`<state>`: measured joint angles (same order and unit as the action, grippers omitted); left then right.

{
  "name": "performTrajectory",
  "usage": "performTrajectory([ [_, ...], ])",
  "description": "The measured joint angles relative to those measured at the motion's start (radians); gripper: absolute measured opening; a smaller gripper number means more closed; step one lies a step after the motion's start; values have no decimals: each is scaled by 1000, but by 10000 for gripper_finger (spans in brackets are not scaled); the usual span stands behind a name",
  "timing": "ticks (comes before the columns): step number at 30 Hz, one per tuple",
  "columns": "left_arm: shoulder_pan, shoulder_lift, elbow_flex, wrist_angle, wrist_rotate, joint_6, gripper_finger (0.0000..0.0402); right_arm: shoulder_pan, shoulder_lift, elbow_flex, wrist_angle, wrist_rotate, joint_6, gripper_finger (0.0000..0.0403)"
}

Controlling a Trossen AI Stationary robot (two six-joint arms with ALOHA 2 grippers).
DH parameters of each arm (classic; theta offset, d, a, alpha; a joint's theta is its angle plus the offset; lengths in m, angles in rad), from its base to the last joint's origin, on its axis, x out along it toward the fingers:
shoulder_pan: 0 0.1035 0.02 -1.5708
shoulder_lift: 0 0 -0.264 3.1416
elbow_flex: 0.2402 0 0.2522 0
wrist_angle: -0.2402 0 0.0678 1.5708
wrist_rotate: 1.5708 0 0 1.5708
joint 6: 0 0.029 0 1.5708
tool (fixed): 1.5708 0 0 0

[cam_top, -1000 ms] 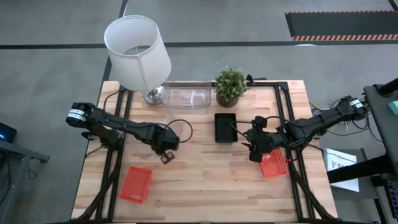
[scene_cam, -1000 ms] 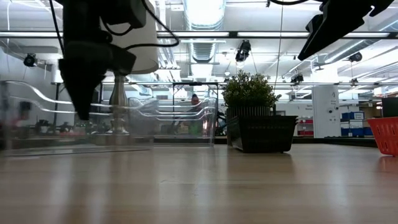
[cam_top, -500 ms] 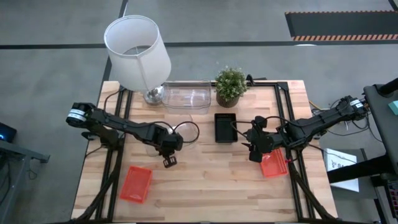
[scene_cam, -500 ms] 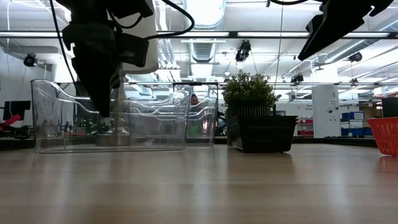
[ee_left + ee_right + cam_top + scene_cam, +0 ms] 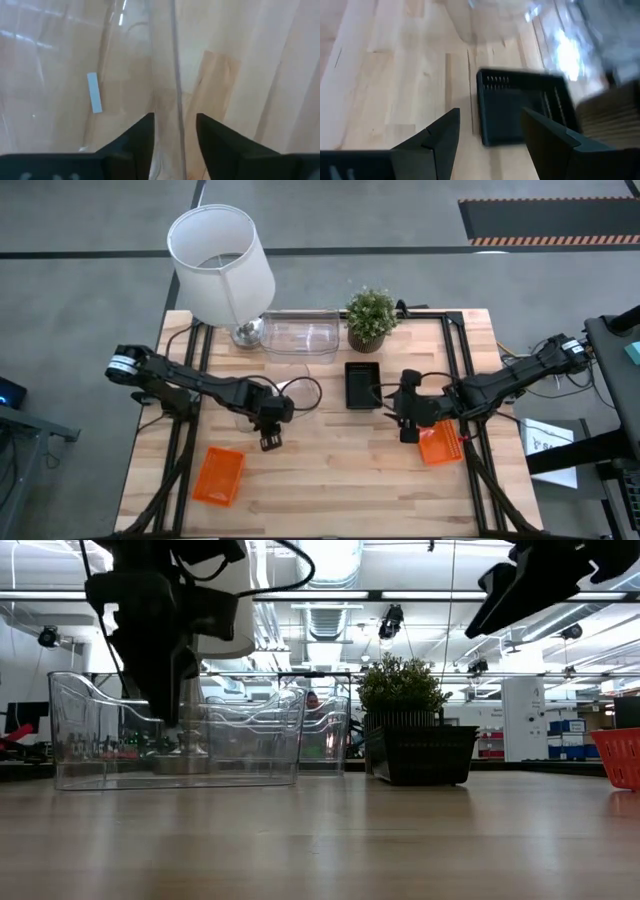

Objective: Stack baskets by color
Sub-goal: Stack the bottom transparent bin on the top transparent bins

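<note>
- My left gripper [image 5: 173, 131] sits left of centre in the high view, its parted fingers straddling the wall of a clear basket [image 5: 175, 730]; lifting carelessly could tip that basket.
- My right gripper [image 5: 490, 135] is open, empty, facing the black basket [image 5: 362, 383] at centre.
- The red-orange baskets lie apart: one [image 5: 219, 476] lower left, the other [image 5: 438, 445] right, well in from the table edge [image 5: 515, 480], with the black frame rail between.

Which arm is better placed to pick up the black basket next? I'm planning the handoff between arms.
Probably the right. The right gripper is open, empty and hangs just beside the black basket, facing it. The left gripper is farther off, its fingers straddling a clear basket's wall.
</note>
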<state>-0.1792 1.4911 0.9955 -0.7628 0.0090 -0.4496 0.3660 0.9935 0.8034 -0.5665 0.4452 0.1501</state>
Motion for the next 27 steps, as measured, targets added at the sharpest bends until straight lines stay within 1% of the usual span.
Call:
performTrajectory([
  [4, -10, -24, 37, 4, -1, 63, 142, 0, -24, -58, 140, 0, -198, 198],
  [7, -16, -52, 64, 35, -34, 91, 143, -13, -67, -88, 206, -4, -279, 187],
  [10, -19, -76, 65, 77, -88, 98, 143, -25, -126, -113, 250, -7, -302, 176],
  [14, -39, -79, 57, 84, -192, 94, 143, -26, -203, -170, 324, -9, -331, 168],
  [16, -54, -73, 46, 102, -227, 99, 143, -27, -244, -207, 387, -33, -358, 167],
  [21, -76, -52, 10, 216, -255, 92, 143, -27, -334, -306, 543, -110, -406, 168],
  [27, -93, -29, 9, 233, -301, 91, 143, -26, -400, -402, 646, -113, -431, 164],
])
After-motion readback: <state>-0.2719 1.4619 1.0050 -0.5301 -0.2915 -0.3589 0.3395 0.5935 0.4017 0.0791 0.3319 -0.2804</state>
